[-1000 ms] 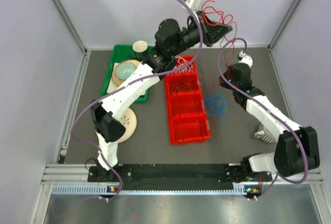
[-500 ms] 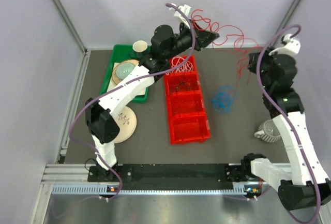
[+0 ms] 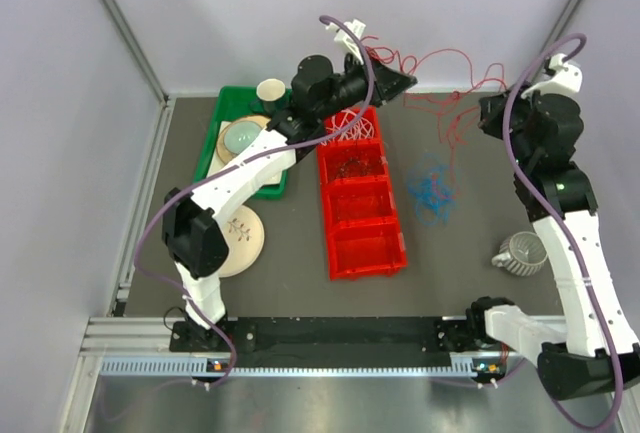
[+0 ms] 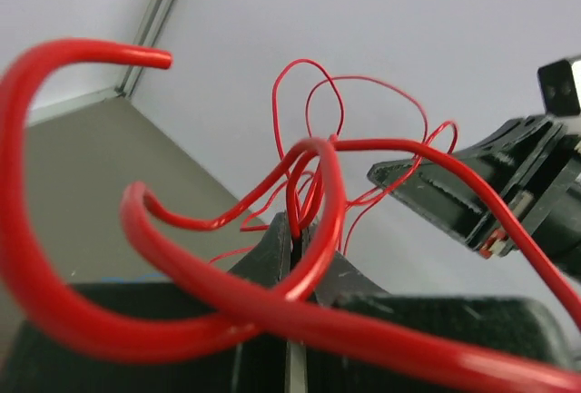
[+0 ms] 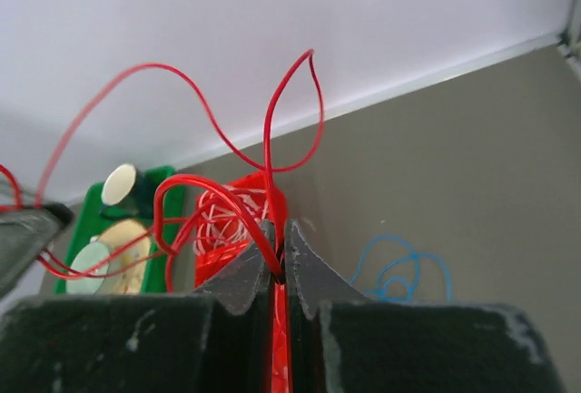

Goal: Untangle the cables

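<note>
Thin red cables (image 3: 440,57) hang in loops in the air between my two grippers, above the back of the table. My left gripper (image 3: 403,81) is shut on a few red strands (image 4: 315,168), its tips (image 4: 295,226) pinching them. My right gripper (image 3: 490,115) is shut on a red strand (image 5: 218,189) at its tips (image 5: 277,234). A bunch of blue cables (image 3: 432,193) lies on the table to the right of the red bin, and it also shows in the right wrist view (image 5: 399,270). White cables (image 3: 350,123) fill the bin's far compartment; dark wires (image 3: 352,164) lie in the one nearer.
A long red bin (image 3: 395,253) with several compartments stands mid-table. A green tray (image 3: 212,148) with a cup, bowl and plates sits at the back left. A plate (image 3: 243,238) lies by the left arm. A grey mug (image 3: 520,252) stands at the right.
My right gripper rose from beside the blue bunch and swung right and back, drawing the red cables out into a long span. My left gripper moved slightly left and down. The blue bunch stayed on the table.
</note>
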Robot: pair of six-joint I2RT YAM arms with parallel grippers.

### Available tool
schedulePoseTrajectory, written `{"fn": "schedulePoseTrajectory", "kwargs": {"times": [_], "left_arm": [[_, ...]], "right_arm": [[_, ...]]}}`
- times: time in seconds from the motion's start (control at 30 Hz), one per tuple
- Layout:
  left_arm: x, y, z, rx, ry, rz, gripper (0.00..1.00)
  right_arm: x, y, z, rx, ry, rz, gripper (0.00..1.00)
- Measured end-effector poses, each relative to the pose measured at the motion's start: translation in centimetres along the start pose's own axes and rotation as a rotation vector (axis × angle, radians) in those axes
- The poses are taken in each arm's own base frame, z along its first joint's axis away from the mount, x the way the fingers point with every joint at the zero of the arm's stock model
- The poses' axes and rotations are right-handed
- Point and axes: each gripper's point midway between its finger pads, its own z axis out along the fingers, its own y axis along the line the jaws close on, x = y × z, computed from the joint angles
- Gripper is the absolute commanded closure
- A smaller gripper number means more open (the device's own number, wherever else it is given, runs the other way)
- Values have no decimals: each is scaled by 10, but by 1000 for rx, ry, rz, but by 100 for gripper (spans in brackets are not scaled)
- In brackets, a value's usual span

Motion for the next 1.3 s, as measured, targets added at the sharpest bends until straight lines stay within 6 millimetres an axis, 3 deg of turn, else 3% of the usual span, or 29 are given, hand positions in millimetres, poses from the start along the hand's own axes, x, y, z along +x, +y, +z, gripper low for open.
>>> {"fn": "schedulePoseTrajectory", "kwargs": {"times": [0.17, 0.33, 0.5, 0.67, 0.83, 0.97, 1.13, 1.3], "left_arm": [[46, 26, -32, -81, 80, -8, 100], [69, 36, -57, -123, 142, 19, 100], [98, 39, -95, -136, 193, 39, 100], [133, 56, -112, -162, 268, 22, 100], [172, 80, -134, -231, 339, -15, 100], [177, 84, -143, -262, 345, -20, 100], [162, 78, -147, -275, 299, 2, 100], [148, 75, -150, -289, 262, 34, 100]], "right_arm": [[26, 18, 4, -85, 85, 57, 100], [57, 48, 2, -199, 164, 101, 100], [105, 64, 10, -251, 279, 163, 100], [151, 75, 15, -273, 397, 205, 100], [167, 98, 14, -335, 442, 214, 100], [181, 114, 13, -373, 474, 205, 100], [194, 120, 13, -383, 504, 196, 100], [194, 124, 12, -393, 501, 196, 100]]}}
